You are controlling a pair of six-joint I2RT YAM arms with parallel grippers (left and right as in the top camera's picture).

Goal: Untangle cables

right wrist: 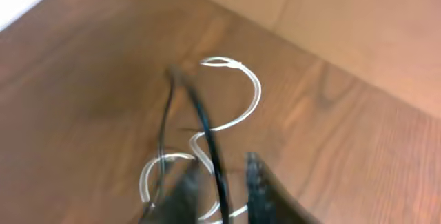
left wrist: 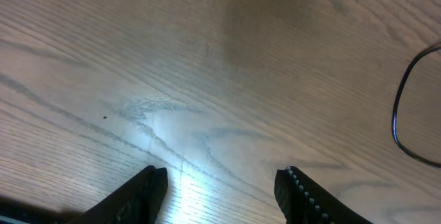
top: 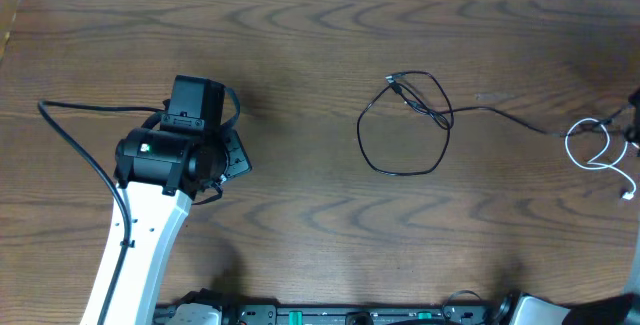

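Observation:
The black cable [top: 400, 172] lies in a loop at the table's middle, and its tail runs right toward the white cable [top: 590, 150], which curls at the right edge. My right gripper [top: 634, 130] is just in view there. In the right wrist view its fingers [right wrist: 224, 162] stand slightly apart. The black cable [right wrist: 203, 120] passes between them with a gap on each side, above the white cable's loops [right wrist: 255, 89]. My left gripper [top: 238, 155] is open and empty [left wrist: 222, 174] over bare wood, left of the black loop [left wrist: 396, 114].
The left arm's thick black wire [top: 75, 140] trails across the left side of the wooden table [top: 300, 45]. The table's far edge runs along the top of the overhead view, and its corner shows in the right wrist view.

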